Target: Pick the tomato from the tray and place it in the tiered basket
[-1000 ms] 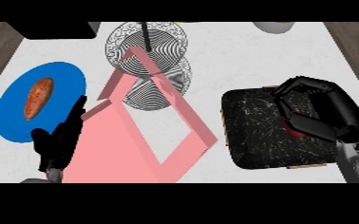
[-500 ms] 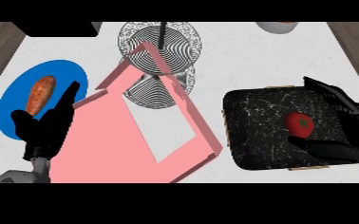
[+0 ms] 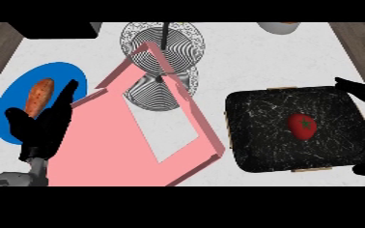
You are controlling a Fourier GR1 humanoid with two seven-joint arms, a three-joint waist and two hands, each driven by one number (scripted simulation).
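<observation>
Tomato (image 3: 303, 126) lying on the dark tray (image 3: 264, 140), my right hand (image 3: 351, 88) showing at the edge (fingers unreadable), my left hand (image 3: 44, 125) resting straight-fingered beside the blue plate (image 3: 18, 94), pink box (image 3: 153, 125) crowding the tiered basket (image 3: 182, 38).

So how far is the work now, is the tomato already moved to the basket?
Nothing looks done yet. The tomato lies on the dark tray, with no hand on it. The right hand shows only at the tray's right edge, so its fingers cannot be judged. The left hand rests open beside the blue plate. Grasping the tomato, carrying it and placing it in the tiered basket all remain.
</observation>
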